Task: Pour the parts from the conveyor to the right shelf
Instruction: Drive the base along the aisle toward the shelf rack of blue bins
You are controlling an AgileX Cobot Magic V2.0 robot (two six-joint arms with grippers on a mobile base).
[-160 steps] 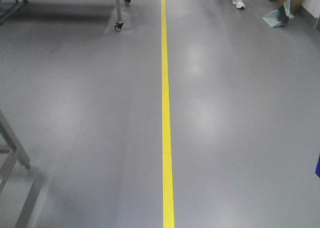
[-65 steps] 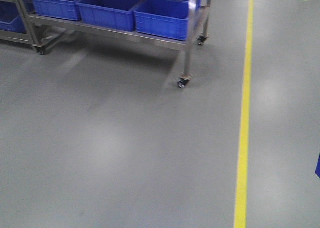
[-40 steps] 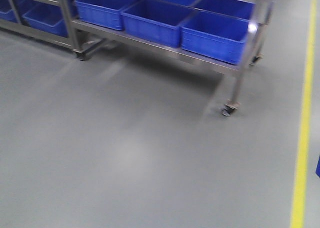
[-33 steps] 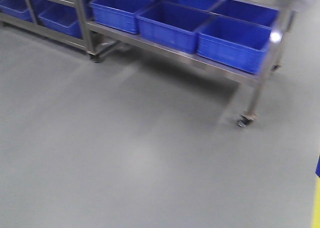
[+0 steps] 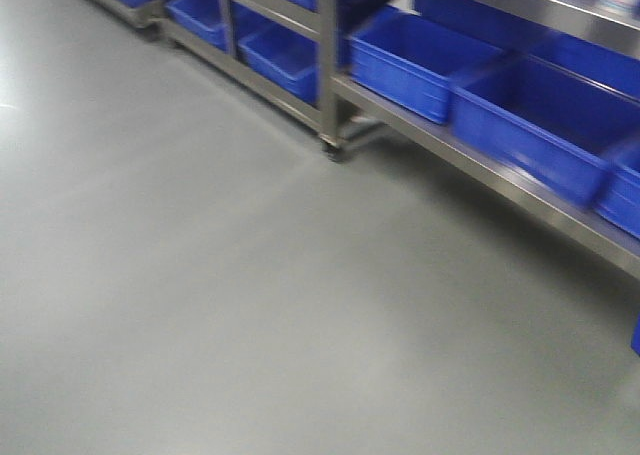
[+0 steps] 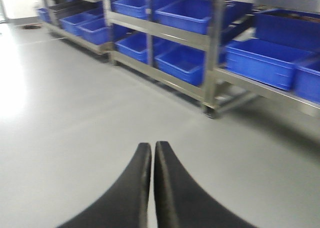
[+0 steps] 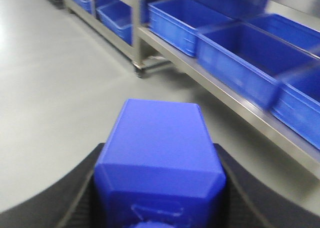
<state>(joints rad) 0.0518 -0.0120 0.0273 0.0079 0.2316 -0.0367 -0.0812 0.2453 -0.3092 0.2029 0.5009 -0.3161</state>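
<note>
One blue block (image 7: 159,153) sits pinched in my right gripper (image 7: 159,188); the shelf (image 7: 220,95) and its bins (image 7: 245,62) lie ahead-right of those jaws. My left gripper (image 6: 151,155) has jaws pressed together, empty.

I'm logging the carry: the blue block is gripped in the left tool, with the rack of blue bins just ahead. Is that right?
No. The blue block is gripped in the right tool, as the right wrist view shows. The left tool is shut with nothing in it. The rack of blue bins is indeed just ahead.
</note>
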